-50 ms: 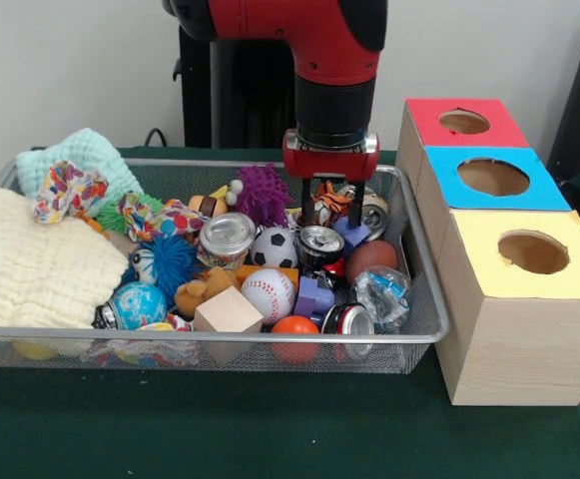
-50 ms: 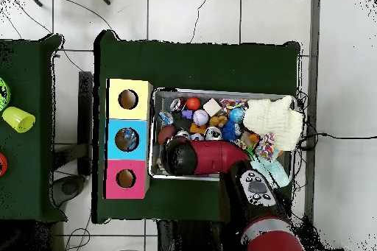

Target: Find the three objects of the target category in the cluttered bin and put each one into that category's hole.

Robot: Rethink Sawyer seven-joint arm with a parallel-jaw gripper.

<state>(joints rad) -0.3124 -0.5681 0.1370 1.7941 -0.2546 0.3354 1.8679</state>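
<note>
The arm hangs straight down into the wire bin (image 1: 424, 329), and the gripper (image 1: 330, 212) sits low at the bin's back right, its two dark fingers (image 1: 307, 205) standing apart with a striped orange toy (image 1: 331, 200) showing between them. Whether they touch it, I can't say from here. Nothing is clamped yet, as far as I can see.

Which category is wanted? The pictures don't tell me. But look at the cans: a silver-topped can (image 1: 228, 236) left of the soccer ball (image 1: 273, 246), a dark can (image 1: 320, 244) just in front of the gripper, and a red can (image 1: 348, 319) lying against the front wall. Three of them, and a fourth at the back right, so that's my guess.

The dark can looks thin-walled and light, probably empty, smooth and a bit slick. Squeeze the side hard and I'd expect it to dent or squirt out. I'd take it across the body just under the rim, jaws wide first.

It's wedged tight, mind: the soccer ball touches it on one side and a purple block (image 1: 314, 296) sits just in front, so a lift may drag neighbours along.

The three boxes wait beside the bin, with a red-topped hole (image 1: 464, 122), blue hole (image 1: 493, 177) and yellow hole (image 1: 533, 251).

From overhead the arm covers the gripper entirely.
</note>
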